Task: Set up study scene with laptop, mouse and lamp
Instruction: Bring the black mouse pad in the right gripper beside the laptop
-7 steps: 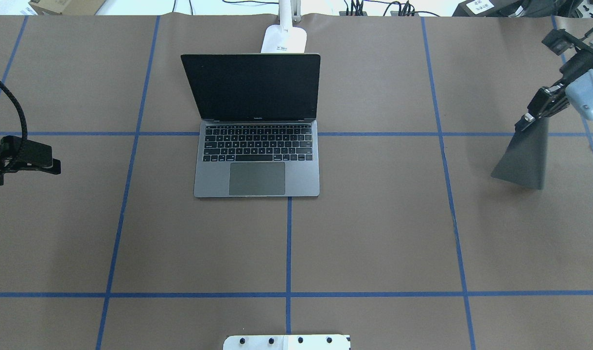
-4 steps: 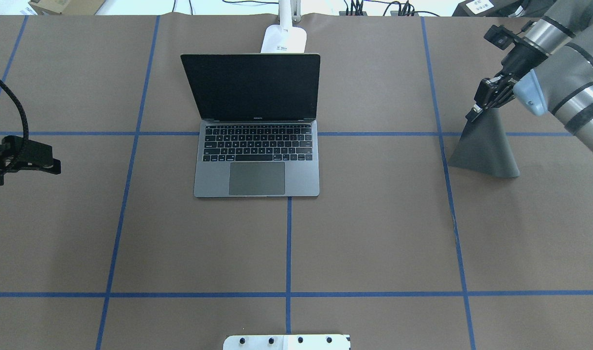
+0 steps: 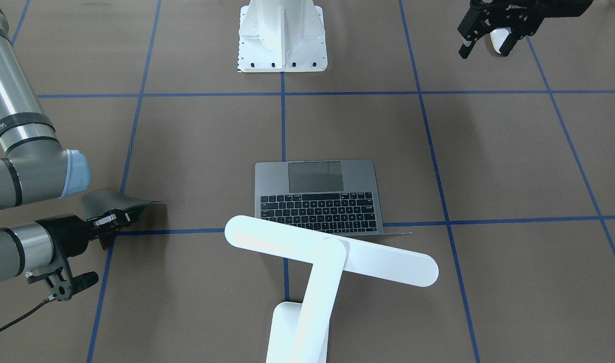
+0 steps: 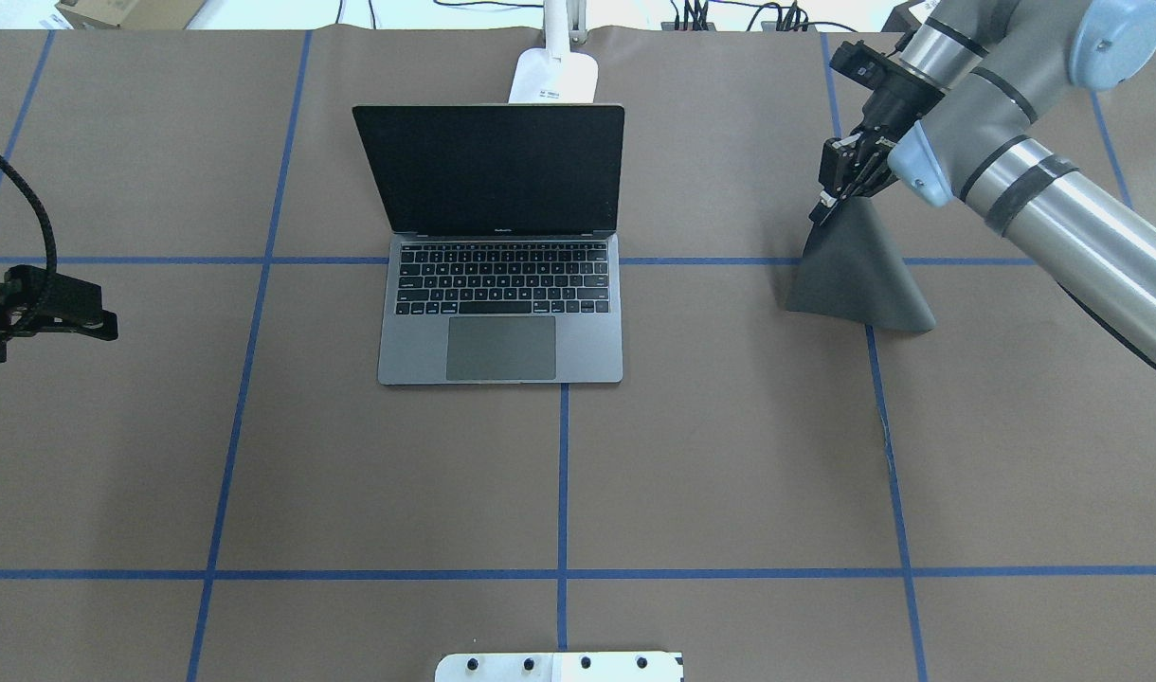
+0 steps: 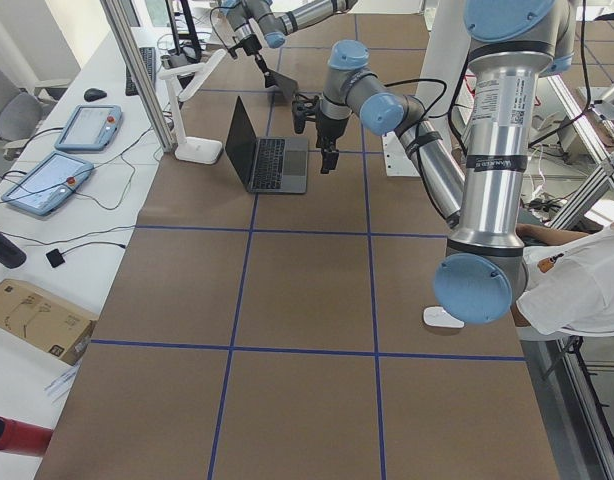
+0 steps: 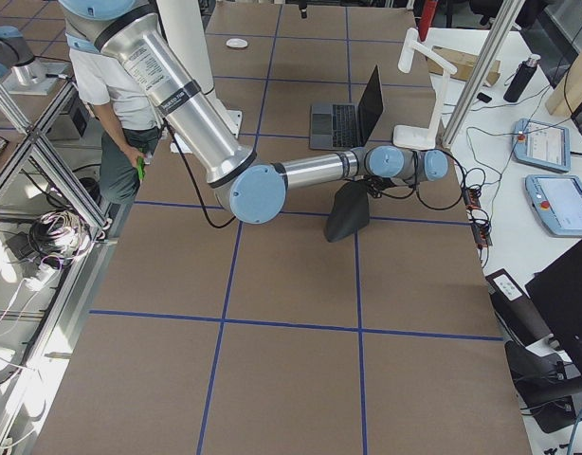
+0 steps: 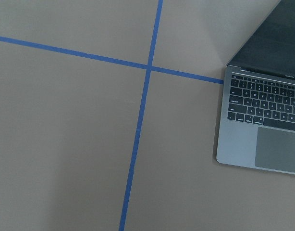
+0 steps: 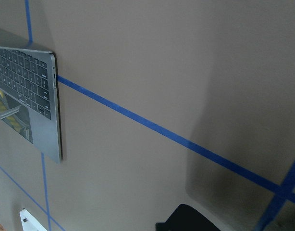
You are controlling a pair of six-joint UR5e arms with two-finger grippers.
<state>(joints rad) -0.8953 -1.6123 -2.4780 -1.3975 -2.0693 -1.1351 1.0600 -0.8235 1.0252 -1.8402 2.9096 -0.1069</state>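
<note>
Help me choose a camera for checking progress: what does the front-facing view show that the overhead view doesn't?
Front-facing only: the mouse and the lamp's long bar head. Overhead only: the laptop's dark screen. Both: the laptop's keyboard and trackpad, the lamp's base, and the right gripper shut on the hanging mouse pad.

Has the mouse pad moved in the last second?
Yes. In the overhead view the mouse pad, held by the right gripper, has shifted left toward the laptop, onto the blue tape line.
</note>
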